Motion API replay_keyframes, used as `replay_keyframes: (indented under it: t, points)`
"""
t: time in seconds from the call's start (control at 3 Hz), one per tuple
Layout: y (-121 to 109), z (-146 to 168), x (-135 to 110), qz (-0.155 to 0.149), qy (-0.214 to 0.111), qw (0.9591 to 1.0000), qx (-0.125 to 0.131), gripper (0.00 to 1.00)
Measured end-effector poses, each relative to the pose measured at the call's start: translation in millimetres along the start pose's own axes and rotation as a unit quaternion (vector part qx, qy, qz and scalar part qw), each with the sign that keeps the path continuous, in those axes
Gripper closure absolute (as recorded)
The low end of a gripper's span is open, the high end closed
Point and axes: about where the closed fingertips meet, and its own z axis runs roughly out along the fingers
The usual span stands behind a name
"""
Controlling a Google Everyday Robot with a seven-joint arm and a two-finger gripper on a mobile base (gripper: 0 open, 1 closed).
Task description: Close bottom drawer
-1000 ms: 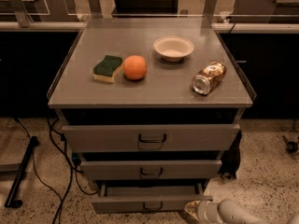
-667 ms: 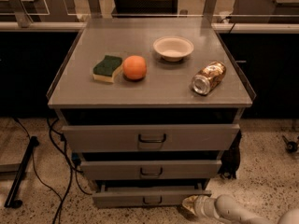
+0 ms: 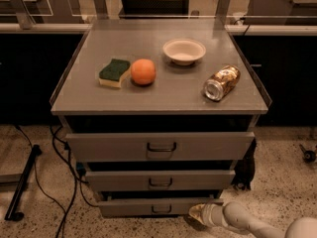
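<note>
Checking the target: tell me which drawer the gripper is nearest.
The bottom drawer, narrowest front with the smallest handle; the gripper sits low by its right end.

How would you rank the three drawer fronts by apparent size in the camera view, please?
1. top drawer
2. middle drawer
3. bottom drawer
Higher fronts sit nearer the camera, possibly exaggerating the gaps. The claw is beside the bottom drawer's right end, near the floor.

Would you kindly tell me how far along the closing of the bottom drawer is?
Done: the gripper sits low at the right end of the bottom drawer. In hand: apparently the push inward. Left: a dark gap above its front suggests the drawer is not fully in yet.
</note>
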Motion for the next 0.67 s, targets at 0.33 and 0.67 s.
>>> replay_keyframes:
  t: [0.33,0.67]
  points:
    - [-4,12,-10,-0.007,-0.007,0.9999,-0.005,1.00]
    - [-6,25,-21,-0.017,-0.013,0.9997,-0.012,1.00]
